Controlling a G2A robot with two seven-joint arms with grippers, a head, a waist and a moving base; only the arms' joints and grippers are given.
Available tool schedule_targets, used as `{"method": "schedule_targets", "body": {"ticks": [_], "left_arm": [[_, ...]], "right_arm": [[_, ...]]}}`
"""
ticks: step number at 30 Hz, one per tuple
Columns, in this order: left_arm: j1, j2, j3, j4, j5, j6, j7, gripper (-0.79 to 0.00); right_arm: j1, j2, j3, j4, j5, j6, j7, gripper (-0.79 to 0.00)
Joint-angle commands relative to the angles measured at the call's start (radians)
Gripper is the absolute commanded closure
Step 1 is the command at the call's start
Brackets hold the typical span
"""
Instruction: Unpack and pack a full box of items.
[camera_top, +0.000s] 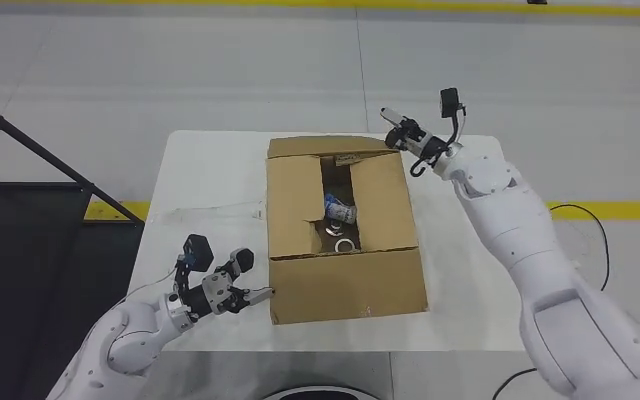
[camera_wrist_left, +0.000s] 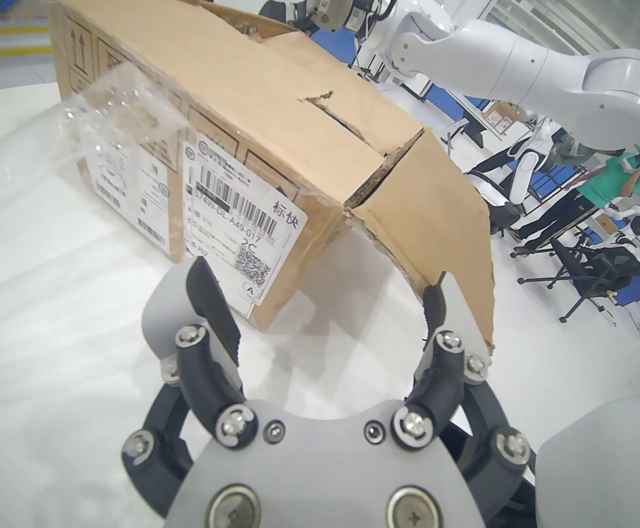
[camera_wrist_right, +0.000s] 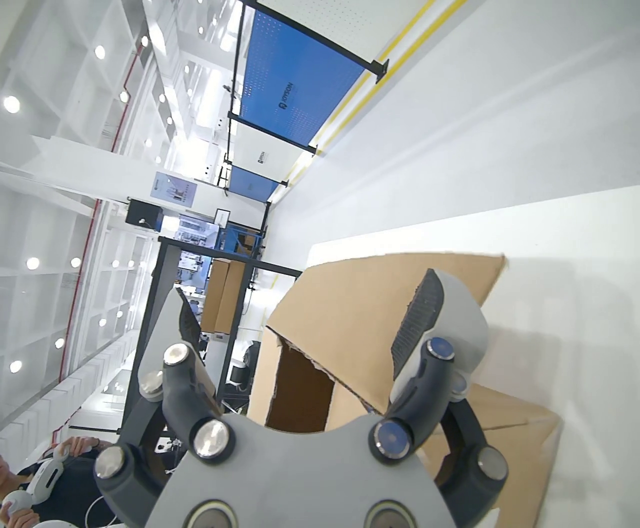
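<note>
From above, the cardboard box (camera_top: 295, 205) sits mid-table (camera_top: 200, 170), its flaps parted over a blue-and-white packet (camera_top: 340, 211), with the left gripper (camera_top: 252, 278) off its near left corner and the right gripper (camera_top: 392, 128) at its far right corner. The left wrist view shows fingers (camera_wrist_left: 215, 310) spread wide, empty, facing the box's labelled corner. The right wrist view shows fingers (camera_wrist_right: 420, 315) equally wide over a flap.

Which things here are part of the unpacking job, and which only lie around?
For the job:
- cardboard box, flaps partly open
- blue-and-white item and round item inside it
- left gripper and right gripper, both open, near opposite box corners

Lying about:
- clear plastic film at the box's side, on the table
- office chair in the room behind
</note>
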Motion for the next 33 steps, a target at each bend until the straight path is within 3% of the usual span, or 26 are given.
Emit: {"method": "schedule_targets", "body": {"ticks": [1, 7, 12, 23, 29, 33], "left_arm": [[0.001, 0.001, 0.000, -0.002, 0.001, 0.000, 0.000, -0.785], [0.003, 0.003, -0.001, -0.005, -0.001, -0.004, 0.004, -0.785], [0.004, 0.005, -0.010, -0.005, -0.011, -0.014, 0.023, -0.785], [0.035, 0.006, -0.100, 0.057, -0.192, -0.093, 0.198, -0.785], [0.027, 0.011, -0.140, 0.089, -0.281, -0.122, 0.189, -0.785], [0.016, 0.014, -0.148, 0.095, -0.310, -0.123, 0.163, -0.785]], "right_arm": [[-0.004, -0.006, 0.011, 0.015, 0.019, -0.050, 0.004, -0.785], [-0.026, 0.006, 0.080, 0.037, 0.109, -0.202, 0.079, -0.785], [-0.056, 0.034, 0.131, 0.027, 0.131, -0.236, 0.147, -0.785], [-0.177, 0.137, 0.299, -0.048, 0.268, -0.082, 0.460, -0.785], [-0.261, 0.185, 0.357, -0.164, 0.249, 0.022, 0.589, -0.785], [-0.326, 0.213, 0.387, -0.271, 0.188, 0.078, 0.585, -0.785]]}}
